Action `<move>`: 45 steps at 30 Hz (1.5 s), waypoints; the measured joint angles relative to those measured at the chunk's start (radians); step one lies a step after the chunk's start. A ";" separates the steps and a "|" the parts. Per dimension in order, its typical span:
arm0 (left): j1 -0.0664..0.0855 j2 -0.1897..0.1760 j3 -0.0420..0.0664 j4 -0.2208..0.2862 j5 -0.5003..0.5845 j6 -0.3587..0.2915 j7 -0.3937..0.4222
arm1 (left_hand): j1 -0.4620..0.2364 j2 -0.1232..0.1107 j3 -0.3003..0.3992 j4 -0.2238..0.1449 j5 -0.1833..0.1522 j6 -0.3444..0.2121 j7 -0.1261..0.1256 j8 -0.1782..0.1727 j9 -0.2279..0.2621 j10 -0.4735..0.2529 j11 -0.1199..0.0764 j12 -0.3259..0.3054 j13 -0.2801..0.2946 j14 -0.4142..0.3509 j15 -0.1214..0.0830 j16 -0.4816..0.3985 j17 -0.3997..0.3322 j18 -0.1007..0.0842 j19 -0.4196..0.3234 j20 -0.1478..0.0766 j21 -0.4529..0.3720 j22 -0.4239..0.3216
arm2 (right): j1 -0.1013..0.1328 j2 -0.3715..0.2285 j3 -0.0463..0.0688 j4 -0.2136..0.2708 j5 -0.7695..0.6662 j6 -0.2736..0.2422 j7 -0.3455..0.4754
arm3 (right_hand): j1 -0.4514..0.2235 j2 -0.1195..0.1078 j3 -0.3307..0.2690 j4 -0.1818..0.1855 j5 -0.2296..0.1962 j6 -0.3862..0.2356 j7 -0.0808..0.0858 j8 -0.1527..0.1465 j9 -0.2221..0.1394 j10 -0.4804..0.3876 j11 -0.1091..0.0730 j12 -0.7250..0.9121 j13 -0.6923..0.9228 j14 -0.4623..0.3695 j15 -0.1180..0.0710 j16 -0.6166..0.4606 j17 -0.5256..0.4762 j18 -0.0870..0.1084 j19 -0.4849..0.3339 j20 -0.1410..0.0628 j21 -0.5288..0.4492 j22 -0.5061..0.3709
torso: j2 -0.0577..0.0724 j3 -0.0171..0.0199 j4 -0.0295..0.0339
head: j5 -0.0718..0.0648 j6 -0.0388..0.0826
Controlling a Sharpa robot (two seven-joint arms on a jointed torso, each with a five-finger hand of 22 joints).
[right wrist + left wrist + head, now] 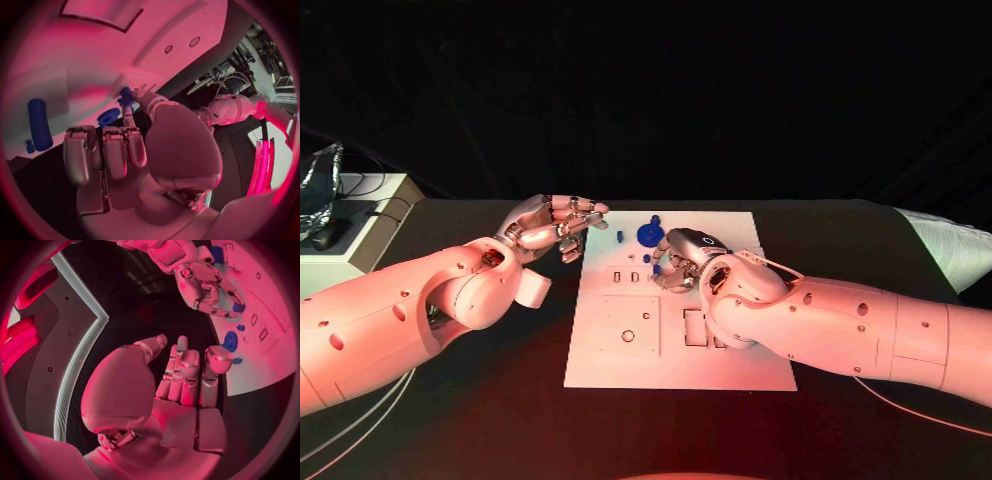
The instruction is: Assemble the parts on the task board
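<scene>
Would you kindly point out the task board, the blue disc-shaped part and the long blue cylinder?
task board (733, 365), head view, bare near corner.
blue disc-shaped part (651, 236), head view, its face.
long blue cylinder (39, 123), right wrist view, mid-length.

Matt white task board (smooth), glossy blue plastic parts, black matt table.
</scene>
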 measured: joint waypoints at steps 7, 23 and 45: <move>0.000 -0.001 0.000 -0.001 0.000 0.000 0.000 | 0.000 0.000 0.000 0.000 0.000 0.000 0.000 0.000 0.000 0.000 0.000 0.000 0.001 0.000 0.000 0.000 0.000 0.000 0.000 0.000 0.000 0.003 | 0.000 0.000 0.000 -0.003 -0.006 0.002 -0.001 | -0.015 -0.015 -0.004 0.001 0.000 -0.017 0.006 -0.004 -0.005 0.000 0.000 -0.013 0.000 0.000 0.007 0.000 0.000 0.000 0.000 0.000 0.000 0.000 | 0.000 -0.0006 0.0000 | 0.000 0.000; 0.000 0.000 0.000 -0.003 0.000 0.000 -0.001 | 0.000 0.000 0.000 0.000 0.000 0.000 0.000 0.000 0.000 0.000 0.000 0.004 0.001 0.000 0.000 0.000 0.000 0.000 0.000 0.000 0.000 0.003 | 0.000 -0.003 0.000 -0.001 -0.010 0.016 0.006 | -0.022 -0.038 -0.024 -0.001 -0.020 -0.066 0.016 -0.026 -0.018 0.001 0.009 -0.041 0.001 0.000 0.014 0.000 0.000 0.000 0.000 0.008 -0.004 0.001 | 0.000 -0.0001 -0.0003 | -0.002 -0.002; 0.001 0.028 0.000 -0.030 -0.066 -0.016 -0.094 | -0.145 0.033 -0.081 0.114 -0.003 -0.023 -0.009 0.123 0.071 -0.039 -0.009 0.432 0.293 0.098 -0.009 0.191 0.235 0.000 0.004 -0.004 0.027 0.027 | 0.029 -0.093 0.006 0.041 0.050 -0.129 0.074 | 0.024 0.000 -0.267 0.108 -0.042 -0.093 0.025 -0.038 -0.033 -0.012 0.030 -0.071 0.000 0.001 0.030 0.000 0.000 0.000 0.000 0.025 -0.022 0.000 | -0.008 0.0030 -0.0021 | 0.003 0.007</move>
